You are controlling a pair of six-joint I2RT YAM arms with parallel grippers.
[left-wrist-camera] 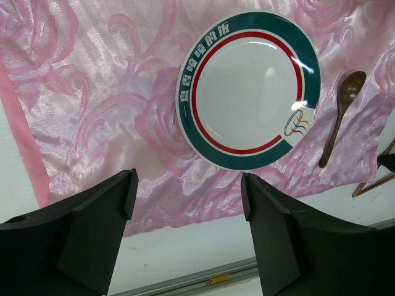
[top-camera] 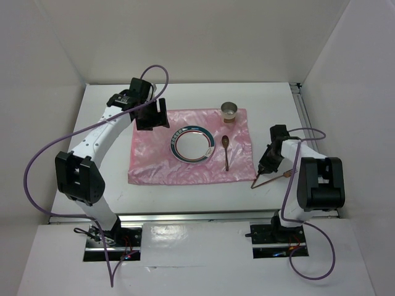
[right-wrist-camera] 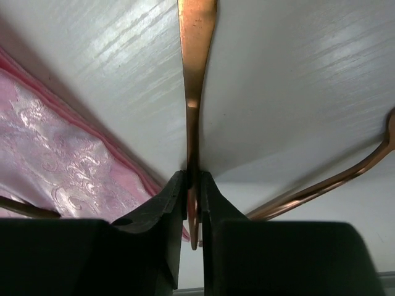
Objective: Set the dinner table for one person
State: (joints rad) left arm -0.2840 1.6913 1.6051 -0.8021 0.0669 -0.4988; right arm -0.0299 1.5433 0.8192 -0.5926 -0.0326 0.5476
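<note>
Step in hand: R arm picking up cutlery. Right gripper point(right-wrist-camera: 192, 182) has its fingers pinched narrow on the thin handle of a copper utensil point(right-wrist-camera: 196, 74); in top view it sits lower right of frame, tip low at the white dinner table point(top-camera: 105, 185). Fork or knife? Can't tell, head not visible.

Second copper piece point(right-wrist-camera: 321, 185) lies just beside it on bare table, the two ends nearly crossing in top view. Risk: dragging it along on lift.

Already laid, centre frame: pink cloth point(top-camera: 154, 160), plate point(top-camera: 192, 145) on it, wooden spoon point(top-camera: 226, 151) just R of plate, small cup point(top-camera: 229, 111) at cloth's upper R corner.

Next move (judgement): lift straight up, carry toward cloth, lay beside plate. R side is taken by the spoon, so room is tight there; L of plate is free.

Left gripper point(top-camera: 152, 115) hovers over cloth's upper L, jaws wide, holding nothing. Well apart from R arm.
</note>
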